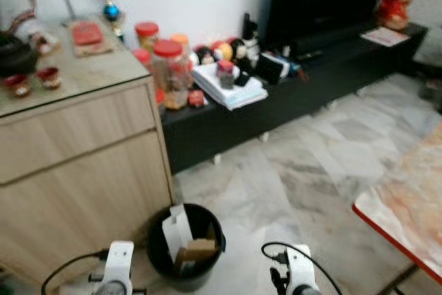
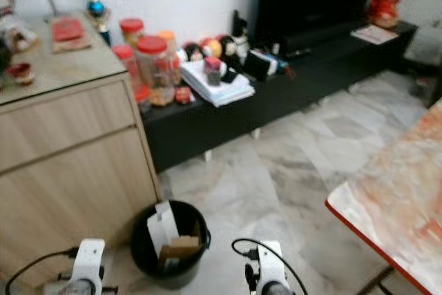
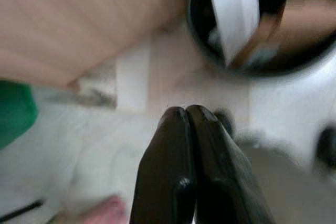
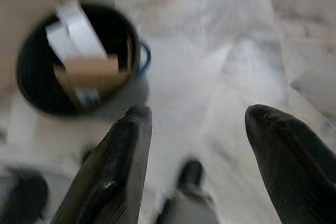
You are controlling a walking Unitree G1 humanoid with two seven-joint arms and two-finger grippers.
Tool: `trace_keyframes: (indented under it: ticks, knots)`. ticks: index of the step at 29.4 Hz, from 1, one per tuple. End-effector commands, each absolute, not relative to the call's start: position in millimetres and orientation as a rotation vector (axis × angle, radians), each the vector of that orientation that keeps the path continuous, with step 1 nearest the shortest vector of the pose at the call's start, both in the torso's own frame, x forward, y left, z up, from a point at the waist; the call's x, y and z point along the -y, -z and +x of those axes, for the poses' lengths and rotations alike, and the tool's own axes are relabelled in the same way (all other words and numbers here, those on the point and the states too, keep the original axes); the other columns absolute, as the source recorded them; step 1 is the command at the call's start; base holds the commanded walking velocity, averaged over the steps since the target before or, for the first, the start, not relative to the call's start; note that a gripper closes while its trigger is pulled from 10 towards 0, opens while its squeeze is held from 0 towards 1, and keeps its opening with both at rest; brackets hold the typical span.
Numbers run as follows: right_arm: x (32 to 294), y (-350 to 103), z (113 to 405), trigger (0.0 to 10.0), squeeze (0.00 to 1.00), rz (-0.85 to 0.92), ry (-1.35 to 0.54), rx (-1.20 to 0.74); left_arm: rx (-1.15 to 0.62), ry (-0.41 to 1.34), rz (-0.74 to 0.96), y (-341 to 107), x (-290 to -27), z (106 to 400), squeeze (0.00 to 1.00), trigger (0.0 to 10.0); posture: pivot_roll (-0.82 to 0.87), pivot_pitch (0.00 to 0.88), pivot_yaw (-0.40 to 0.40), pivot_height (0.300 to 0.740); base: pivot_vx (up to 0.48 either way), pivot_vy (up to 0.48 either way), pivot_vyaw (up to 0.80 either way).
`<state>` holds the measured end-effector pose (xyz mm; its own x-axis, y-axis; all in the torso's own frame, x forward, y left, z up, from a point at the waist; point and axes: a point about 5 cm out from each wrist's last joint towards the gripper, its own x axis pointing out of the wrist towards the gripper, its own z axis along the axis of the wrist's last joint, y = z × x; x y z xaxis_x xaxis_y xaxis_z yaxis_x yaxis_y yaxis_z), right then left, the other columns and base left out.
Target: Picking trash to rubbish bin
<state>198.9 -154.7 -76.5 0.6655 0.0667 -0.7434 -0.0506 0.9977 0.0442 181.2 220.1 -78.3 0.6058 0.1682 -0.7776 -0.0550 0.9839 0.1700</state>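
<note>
At six o'clock in your head view, the black rubbish bin (image 1: 185,246) stands on the marble floor (image 1: 276,170), close beside the wooden cabinet (image 1: 83,170) at nine o'clock. It already holds a white carton (image 1: 177,229) and a brown cardboard piece (image 1: 195,250). Your left gripper (image 3: 186,114) hangs beside the bin with its fingers pressed together and nothing between them. Your right gripper (image 4: 197,119) hovers over bare floor at the bin's other side, fingers spread wide and empty. Open floor runs toward one o'clock, bounded by the low black TV bench (image 1: 290,94) at twelve and the red-edged table (image 1: 407,205) at four.
</note>
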Motion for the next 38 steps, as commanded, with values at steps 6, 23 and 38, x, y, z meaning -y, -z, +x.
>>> trace_keyframes:
  ticks: [6,23,38]
  knots:
    - [157,85,182,10.0,0.00,0.032,-0.051,-0.888,-0.940,-0.128,0.147,82,-223,174,0.00,10.0,-0.02,0.013,-0.023,0.740,0.000,0.000,0.00]
    - [161,86,180,10.0,0.00,0.027,-0.039,-0.897,-0.937,-0.128,0.143,81,-224,174,0.00,10.0,-0.02,0.000,-0.018,0.740,0.000,0.000,0.00]
    - [159,84,184,10.0,0.00,0.021,-0.054,-0.891,-0.916,-0.128,0.142,78,-224,180,0.00,10.0,-0.02,0.000,-0.020,0.740,-0.272,0.000,0.00]
